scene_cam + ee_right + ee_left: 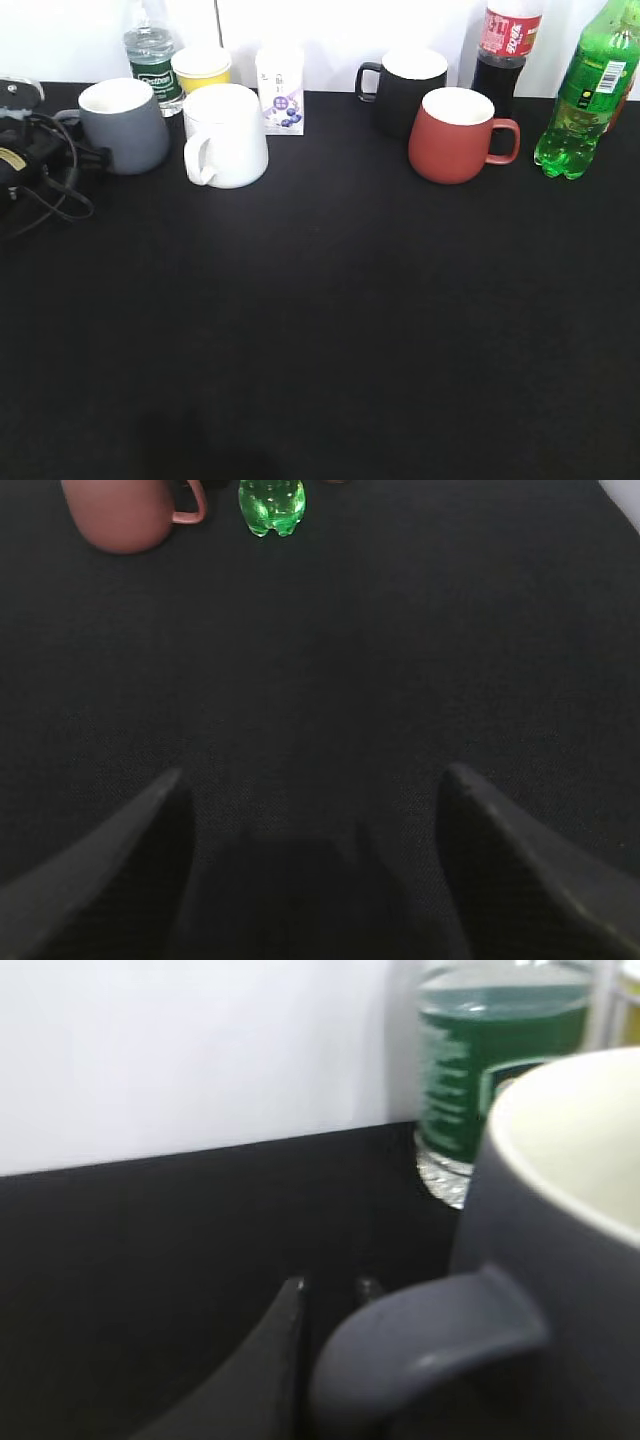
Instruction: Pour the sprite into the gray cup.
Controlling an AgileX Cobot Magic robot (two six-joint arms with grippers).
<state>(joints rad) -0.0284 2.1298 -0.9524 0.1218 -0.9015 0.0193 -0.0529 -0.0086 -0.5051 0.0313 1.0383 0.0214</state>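
Note:
The gray cup [125, 125] stands at the far left of the black table, white inside. My left gripper [70, 152] is against its left side. In the left wrist view the cup [560, 1260] fills the right half, and its loop handle sits between the narrowly spaced fingertips of the left gripper [330, 1290], which is shut on it. The sprite [585, 95], a tall green bottle, stands upright at the far right. It also shows in the right wrist view [272, 505], far ahead of my right gripper [310, 780], which is open, empty and high over the table.
A white mug [225, 135], a water bottle [152, 60], a yellow cup [201, 68] and a small carton [281, 90] stand beside the gray cup. A black mug [405, 85], a red mug [455, 135] and a cola bottle [507, 50] stand left of the sprite.

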